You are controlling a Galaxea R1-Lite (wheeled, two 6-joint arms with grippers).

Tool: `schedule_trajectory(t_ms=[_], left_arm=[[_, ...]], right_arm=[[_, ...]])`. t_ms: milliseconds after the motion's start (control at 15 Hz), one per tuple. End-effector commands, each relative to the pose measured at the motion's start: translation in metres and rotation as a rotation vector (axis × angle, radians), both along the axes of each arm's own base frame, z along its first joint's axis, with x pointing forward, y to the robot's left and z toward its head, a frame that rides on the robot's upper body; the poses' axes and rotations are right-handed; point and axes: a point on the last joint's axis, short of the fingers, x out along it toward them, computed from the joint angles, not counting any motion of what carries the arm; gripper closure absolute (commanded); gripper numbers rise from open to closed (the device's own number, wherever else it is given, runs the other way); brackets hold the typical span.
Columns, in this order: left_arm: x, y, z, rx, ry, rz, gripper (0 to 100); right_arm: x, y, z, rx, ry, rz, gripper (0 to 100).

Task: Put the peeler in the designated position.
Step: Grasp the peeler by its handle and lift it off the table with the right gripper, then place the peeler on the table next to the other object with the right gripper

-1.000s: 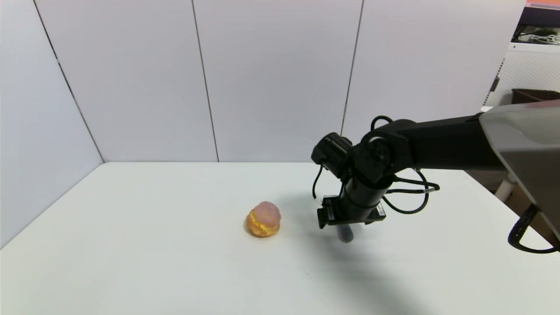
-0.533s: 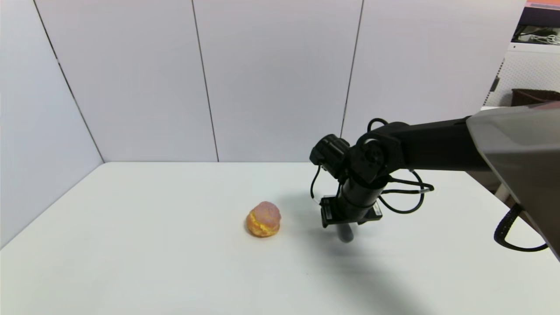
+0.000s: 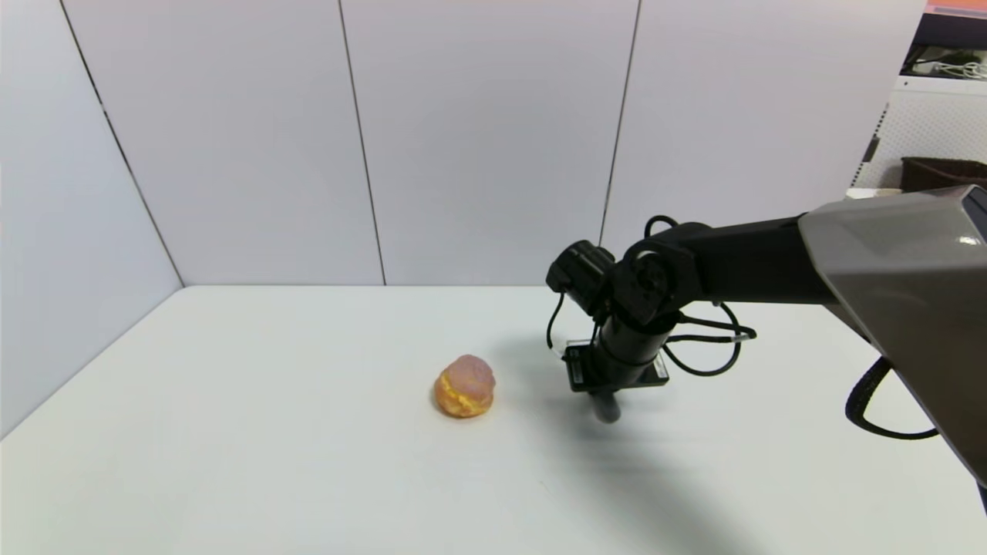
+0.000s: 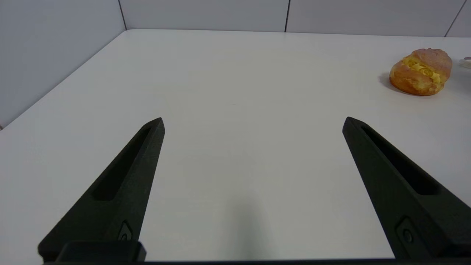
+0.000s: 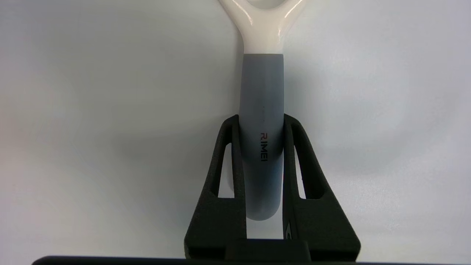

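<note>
My right gripper [image 5: 261, 119] is shut on the peeler [image 5: 261, 110], its two black fingers pressed against both sides of the dark grey handle. The cream-white fork of the head runs off the edge of the right wrist view, and the blade is out of sight. In the head view only the grey handle end of the peeler [image 3: 607, 408] shows below the wrist, right of the pastry, over plain white tabletop [image 3: 308, 462]. I cannot tell if it touches the table. My left gripper [image 4: 254, 123] is open and parked low over the table's left part.
A round orange-and-pink cream-puff pastry [image 3: 464, 386] sits near the table's middle, left of the right gripper, and appears as the pastry [image 4: 420, 71] in the left wrist view. Grey panel walls [image 3: 478, 139] close off the back and left. The right arm [image 3: 740, 262] reaches in from the right.
The right arm has moved slightly lower and its gripper has closed on the peeler; the handle end under the wrist has shifted a little. The pastry has not moved.
</note>
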Motion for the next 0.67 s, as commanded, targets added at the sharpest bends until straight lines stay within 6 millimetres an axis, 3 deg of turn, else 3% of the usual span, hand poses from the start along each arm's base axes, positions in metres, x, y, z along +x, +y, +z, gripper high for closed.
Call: schedule_trajectory(t_ms=[67,333,533,667], left_arm=[[0.000,0.000,0.000,0.000,-0.001,0.001,0],[0.000,0.000,0.000,0.000,0.003,0.000,0],[0.000,0.000,0.000,0.000,0.003,0.000,0],[0.000,0.000,0.000,0.000,-0.001,0.000,0]], right_arm=[[0.000,-0.003,0.017,0.024,-0.045,0.003,100],[-0.028,0.002,0.092,0.148,-0.202,0.160,100],[-0.051,0.029,0.144,0.362,-0.312,0.342,100],[-0.063,0.056,0.153,0.451,-0.421,0.441,100]])
